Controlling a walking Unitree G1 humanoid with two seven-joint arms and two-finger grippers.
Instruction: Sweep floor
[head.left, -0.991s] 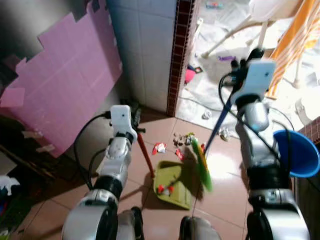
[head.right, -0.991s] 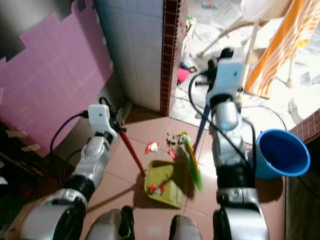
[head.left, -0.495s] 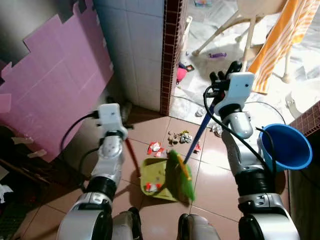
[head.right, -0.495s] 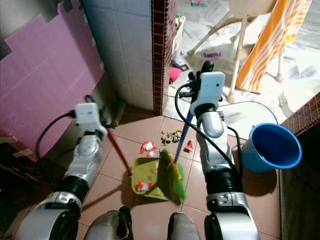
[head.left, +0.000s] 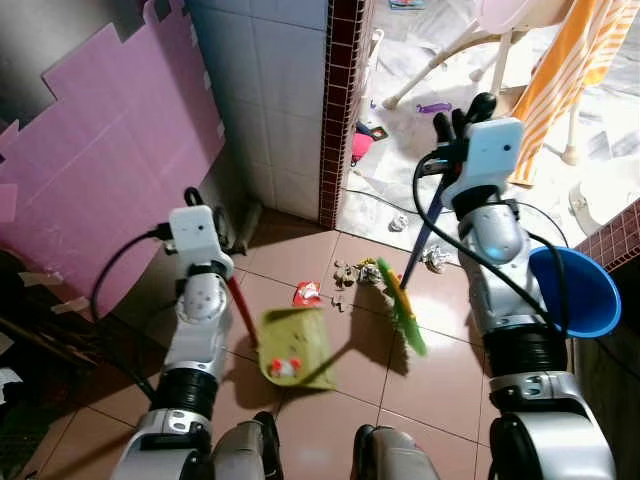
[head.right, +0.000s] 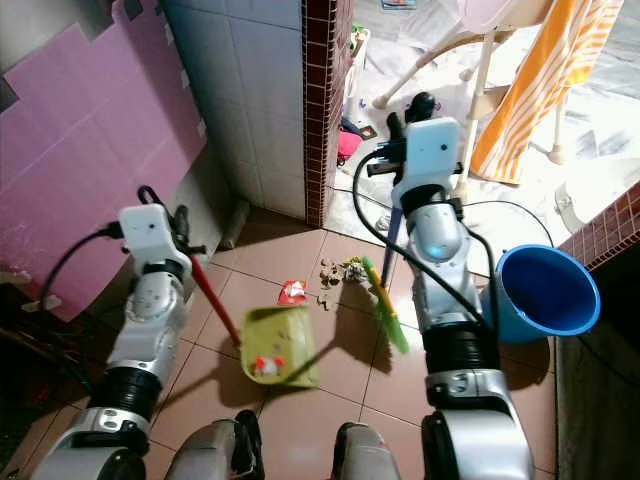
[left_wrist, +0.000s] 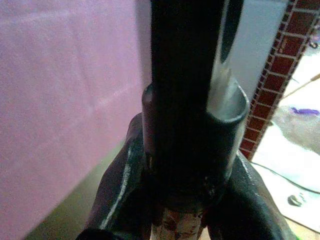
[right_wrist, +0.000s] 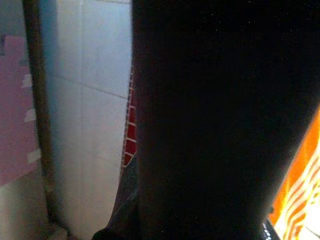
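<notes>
- Right hand (head.left: 455, 128), clamped on blue broom handle (head.left: 422, 232): green broom head (head.left: 401, 306) has swung back off the dustpan, poised for another stroke.
- Left hand (head.left: 213, 222), gripping the red handle (head.left: 241, 309): dustpan (head.left: 294, 347) now sits further left, holding scraps; debris (head.left: 345, 275) remains on floor (head.left: 440, 350).

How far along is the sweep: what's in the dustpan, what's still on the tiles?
Done: a few red-and-white scraps lie in the dustpan. In hand: the left gripper holds the dustpan's red handle, the right gripper holds the broom by its blue stick. Left: a red wrapper and a small litter pile sit on the tiles between dustpan and broom.
</notes>
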